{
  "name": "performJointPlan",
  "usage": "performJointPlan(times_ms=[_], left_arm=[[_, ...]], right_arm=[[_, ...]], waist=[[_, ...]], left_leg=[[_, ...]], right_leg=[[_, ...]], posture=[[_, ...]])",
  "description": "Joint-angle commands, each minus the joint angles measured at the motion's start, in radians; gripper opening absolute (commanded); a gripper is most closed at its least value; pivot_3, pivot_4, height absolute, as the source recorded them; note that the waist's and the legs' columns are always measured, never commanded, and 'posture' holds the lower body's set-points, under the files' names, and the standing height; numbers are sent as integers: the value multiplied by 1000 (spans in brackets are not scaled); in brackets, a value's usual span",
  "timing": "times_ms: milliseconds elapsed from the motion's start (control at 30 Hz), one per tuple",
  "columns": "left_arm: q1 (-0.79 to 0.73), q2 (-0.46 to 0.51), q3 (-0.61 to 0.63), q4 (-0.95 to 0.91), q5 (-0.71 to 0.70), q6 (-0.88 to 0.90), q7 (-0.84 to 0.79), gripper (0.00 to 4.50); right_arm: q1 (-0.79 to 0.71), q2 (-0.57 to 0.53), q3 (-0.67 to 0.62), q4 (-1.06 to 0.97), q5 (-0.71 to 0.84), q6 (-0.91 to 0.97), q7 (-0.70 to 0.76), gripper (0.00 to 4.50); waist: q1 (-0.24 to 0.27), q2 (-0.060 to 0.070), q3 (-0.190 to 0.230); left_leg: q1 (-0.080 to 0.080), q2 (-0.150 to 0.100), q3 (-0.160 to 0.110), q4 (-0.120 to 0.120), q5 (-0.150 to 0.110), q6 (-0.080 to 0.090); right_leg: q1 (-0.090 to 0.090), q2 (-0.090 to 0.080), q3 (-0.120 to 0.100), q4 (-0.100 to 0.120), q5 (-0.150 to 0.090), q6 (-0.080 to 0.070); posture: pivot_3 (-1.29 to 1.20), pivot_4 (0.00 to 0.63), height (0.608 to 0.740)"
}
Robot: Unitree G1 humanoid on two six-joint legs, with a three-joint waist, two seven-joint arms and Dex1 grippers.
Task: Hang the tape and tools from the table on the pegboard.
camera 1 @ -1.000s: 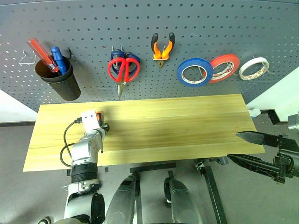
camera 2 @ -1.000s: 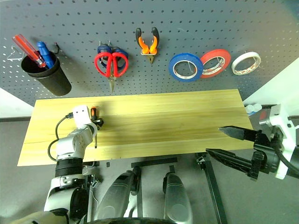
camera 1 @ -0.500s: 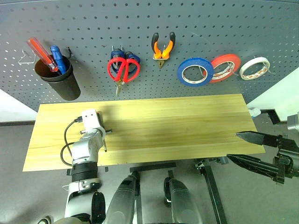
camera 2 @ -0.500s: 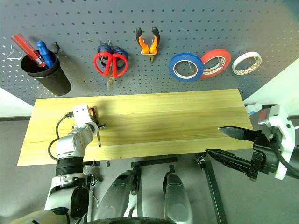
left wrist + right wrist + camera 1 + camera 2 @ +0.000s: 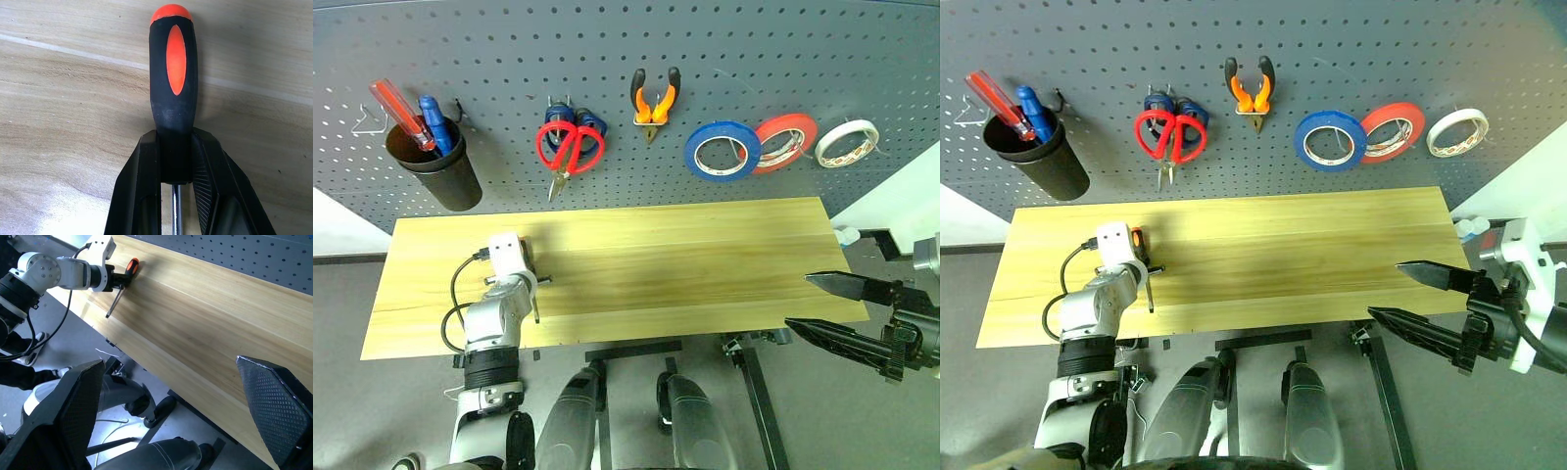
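Spanning light wood table [image 5: 685,264], grey pegboard [image 5: 724,49] behind, left claw [image 5: 176,161] clamping screwdriver [image 5: 173,78], right claw [image 5: 818,304] apart

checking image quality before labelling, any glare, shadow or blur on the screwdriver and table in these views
Left wrist view: screwdriver handle sharp, casting a soft shadow on the table, with a pale glare patch at one corner. Right wrist view: right gripper fingers close and blurred, the table beyond clearer. Eye views: evenly lit, pegboard edges bowed.

dark grey floor [image 5: 352,411], white wall panels [image 5: 333,235] at both sides, even light
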Motion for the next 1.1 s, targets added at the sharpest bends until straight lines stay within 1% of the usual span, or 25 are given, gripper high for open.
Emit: performJointPlan(times_ms=[33, 167, 333, 467, 633, 867, 1100], left_arm=[[17, 1, -19, -16, 2, 9, -12, 487], [31, 6, -60, -10, 18, -31, -40, 487], [63, 1, -119, -46, 31, -56, -66, 487], [72, -8, -140, -56, 37, -65, -69, 487], [73, -8, -157, -71, 43, -65, -76, 487], [83, -25, -183, -145, 32, -14, -93, 487], [60, -92, -206, -259, -5, 99, -99, 487]], right_arm=[[-3, 18, -42, -21, 24, -24, -9, 4500], [-7, 36, -43, -39, 39, -47, -29, 4500], [-9, 50, -64, -45, 59, -72, -42, 4500], [-9, 56, -69, -47, 58, -92, -54, 4500], [-14, 61, -45, -47, 41, -116, -69, 4500], [-2, 92, -16, -56, -2, -155, -75, 4500], [11, 119, 14, -63, -46, -191, -78, 4500]], waist=[[1, 0, 0], [1, 1, -1], [2, 3, -2], [2, 4, -4], [2, 4, -5], [2, 4, -6], [6, 6, -15]], left_leg=[[0, 0, 0, 0, 0, 0], [0, 0, 0, 0, 0, 0], [0, -1, 0, 1, 0, -1], [1, -1, 0, 2, 1, -1], [1, -1, 0, 3, 1, -1], [1, -1, 0, 6, 1, -2], [1, -1, 0, 15, 1, -1]], right_leg=[[0, 0, 0, 0, 0, 0], [0, 0, 0, 1, 0, 0], [0, 0, 0, 1, 1, 1], [1, 1, 0, 2, 1, 2], [1, 1, -1, 3, 1, 2], [1, 2, -1, 6, 2, 3], [4, 2, -1, 10, 4, 6]], posture=[[-209, 337, 740], [-209, 319, 740], [-209, 299, 740], [-203, 283, 740], [-190, 267, 740], [-177, 248, 740], [-164, 230, 740]])
